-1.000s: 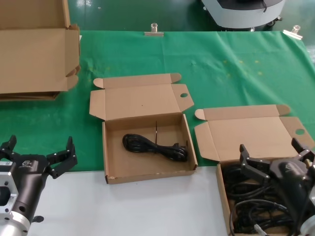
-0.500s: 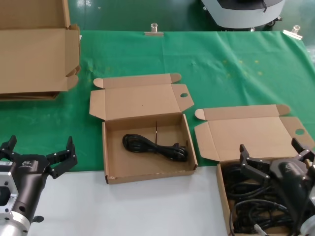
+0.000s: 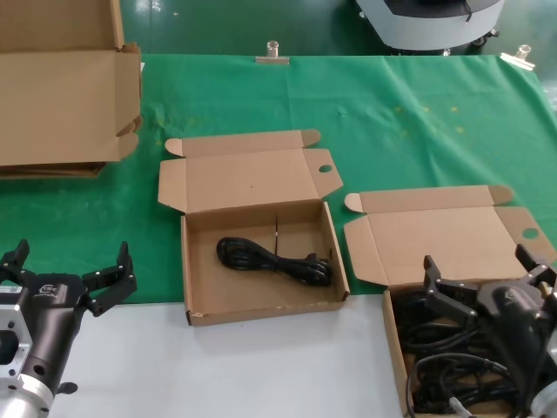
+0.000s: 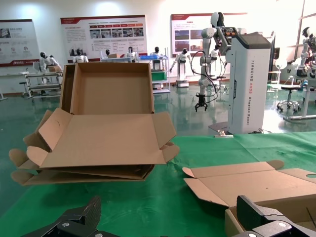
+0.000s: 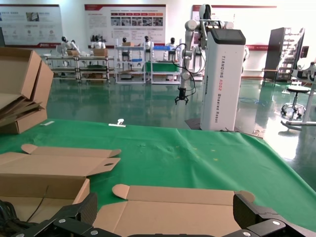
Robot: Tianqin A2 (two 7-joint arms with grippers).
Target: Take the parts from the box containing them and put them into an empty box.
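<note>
The right mailer box (image 3: 392, 335) at the table's front right holds several black cables (image 3: 439, 361), its lid (image 3: 452, 235) folded back. My right gripper (image 3: 477, 266) hangs open and empty just above this box; in the right wrist view (image 5: 165, 212) its jaws frame the lid (image 5: 173, 207). The middle mailer box (image 3: 196, 287) stands open with one black cable (image 3: 274, 259) in it. My left gripper (image 3: 70, 261) is open and empty at the front left, left of the middle box; it also shows in the left wrist view (image 4: 168, 219).
Large plain cartons (image 3: 61, 96) lie at the back left, also in the left wrist view (image 4: 98, 143). Metal clips (image 3: 271, 52) hold the green cloth (image 3: 409, 122) at the far edge. A white strip of table (image 3: 261, 366) runs along the front.
</note>
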